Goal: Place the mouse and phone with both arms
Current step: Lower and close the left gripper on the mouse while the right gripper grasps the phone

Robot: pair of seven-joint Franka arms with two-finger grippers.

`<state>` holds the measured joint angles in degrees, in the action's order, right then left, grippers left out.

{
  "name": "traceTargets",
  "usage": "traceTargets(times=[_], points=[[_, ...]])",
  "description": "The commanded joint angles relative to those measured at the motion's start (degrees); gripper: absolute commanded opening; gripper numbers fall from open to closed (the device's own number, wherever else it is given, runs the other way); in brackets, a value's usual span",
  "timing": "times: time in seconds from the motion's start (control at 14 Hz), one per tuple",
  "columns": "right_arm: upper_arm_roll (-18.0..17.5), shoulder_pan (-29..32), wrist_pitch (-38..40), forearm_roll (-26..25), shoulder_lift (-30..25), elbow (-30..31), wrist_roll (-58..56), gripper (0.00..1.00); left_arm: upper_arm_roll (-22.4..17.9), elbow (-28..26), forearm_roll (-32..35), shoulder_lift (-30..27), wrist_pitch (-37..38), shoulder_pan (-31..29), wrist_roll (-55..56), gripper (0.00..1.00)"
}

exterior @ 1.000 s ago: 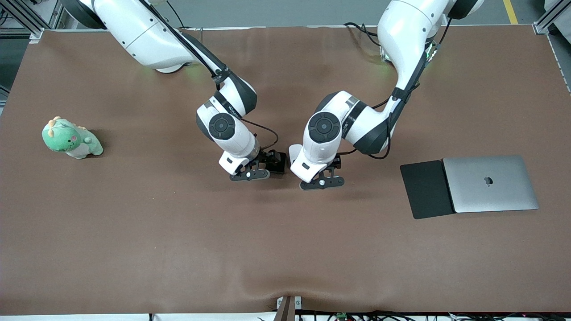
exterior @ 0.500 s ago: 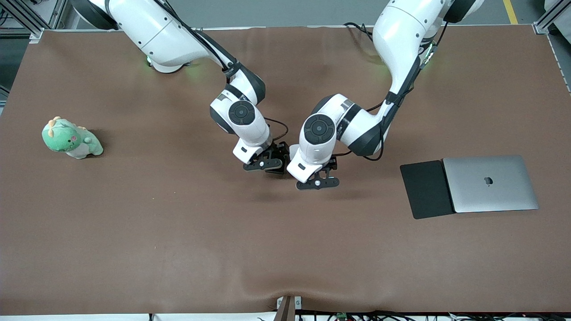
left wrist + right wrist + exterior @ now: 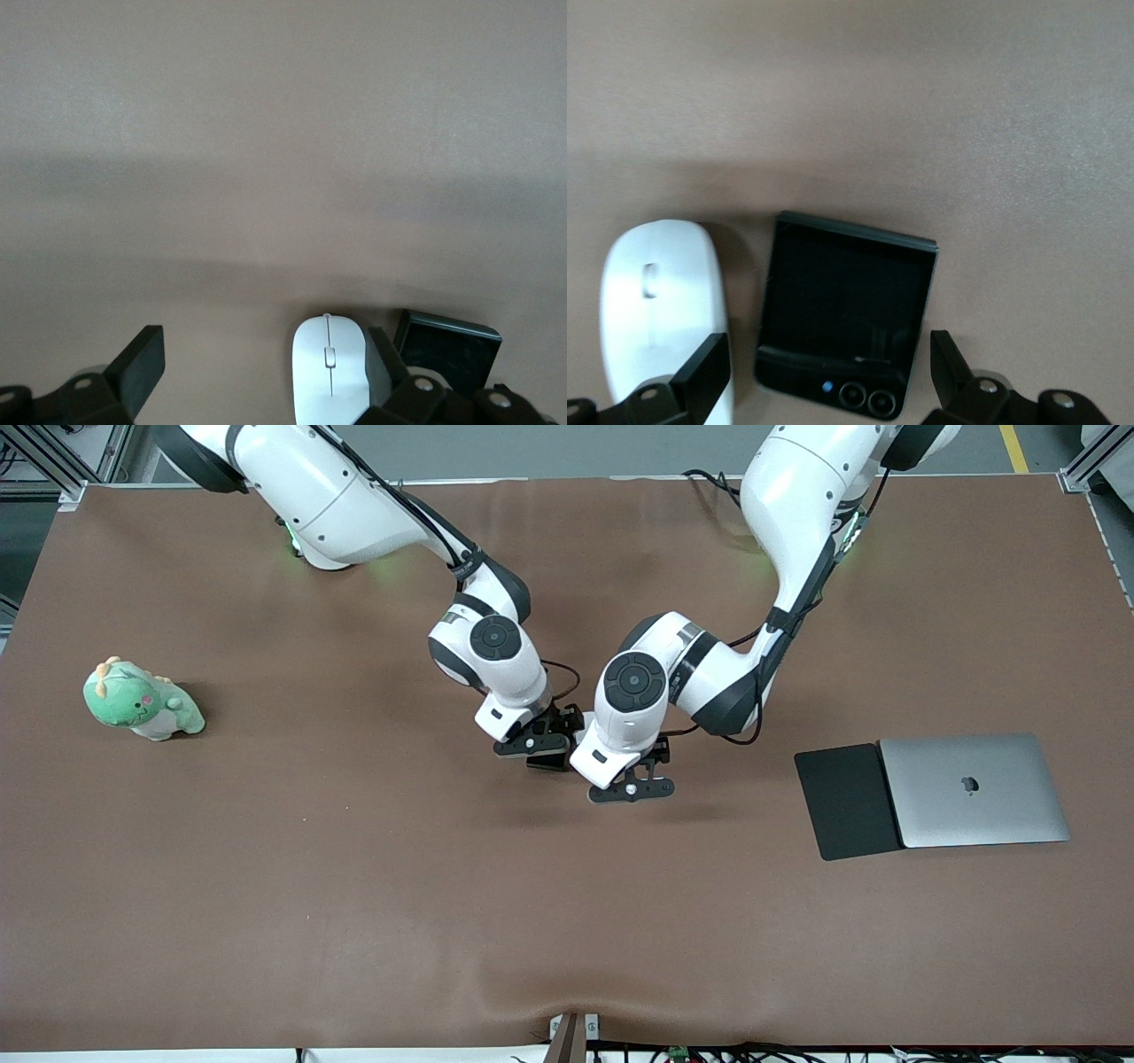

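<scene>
I work in a robotics lab: my 2 arms (image 3: 496, 646) are bolted to a brown-matted tabletop (image 3: 354, 886) framed by aluminium rails (image 3: 53, 465), cables (image 3: 709, 483) trailing.

The table (image 3: 266, 886) wears a matt brown covering, smooth with soft ripples. The mouse (image 3: 660, 310) is glossy white plastic. The phone (image 3: 846, 310) is a glossy black slab with a duller dark rim. The laptop (image 3: 974, 790) looks like brushed silver metal, and the pad (image 3: 846, 802) beside it is matt black. The dinosaur toy (image 3: 142, 701) is fuzzy green plush.
</scene>
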<state>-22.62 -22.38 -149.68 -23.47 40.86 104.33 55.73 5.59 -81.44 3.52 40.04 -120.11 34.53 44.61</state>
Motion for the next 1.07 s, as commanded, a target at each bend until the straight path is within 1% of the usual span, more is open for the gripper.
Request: traceTargets(times=[0.0,0.21,0.64,0.71,0.79,0.86,0.93,1.0], points=[[-0.2,0.8,-0.4,-4.1,0.7,-0.1,3.3,1.0,-0.6,1.3,1.5,0.9,-0.3,0.7,1.0,1.0],[-0.2,0.1,-0.9,-4.2,2.2,-1.1,5.3,1.0,-0.6,1.3,1.5,0.9,-0.3,0.7,0.8,1.0],[-0.3,-1.1,-0.9,-4.2,2.5,-1.2,5.4,1.0,-0.6,1.4,1.6,1.3,-0.3,0.8,1.1,1.0],[-0.3,-1.1,-0.9,-4.2,2.6,-1.2,5.3,0.94,-0.6,1.4,1.6,1.4,-0.3,0.8,1.1,1.0],[-0.3,-1.1,-0.9,-4.2,2.6,-1.2,5.3,0.43,-0.7,1.4,1.5,1.3,-0.3,0.7,1.0,1.0],[-0.3,-1.1,-0.8,-4.2,2.6,-1.4,5.3,0.08,-0.6,1.4,1.6,1.2,-0.3,0.7,0.8,1.0],[-0.3,-0.9,-0.5,-4.2,2.6,-1.6,5.3,0.0,-0.7,1.4,1.6,1.4,-0.3,0.8,1.1,1.0],[-0.4,-0.6,-0.4,-4.1,2.5,-1.7,5.1,0.0,-0.7,1.4,1.5,1.3,-0.3,1.1,1.2,1.0]])
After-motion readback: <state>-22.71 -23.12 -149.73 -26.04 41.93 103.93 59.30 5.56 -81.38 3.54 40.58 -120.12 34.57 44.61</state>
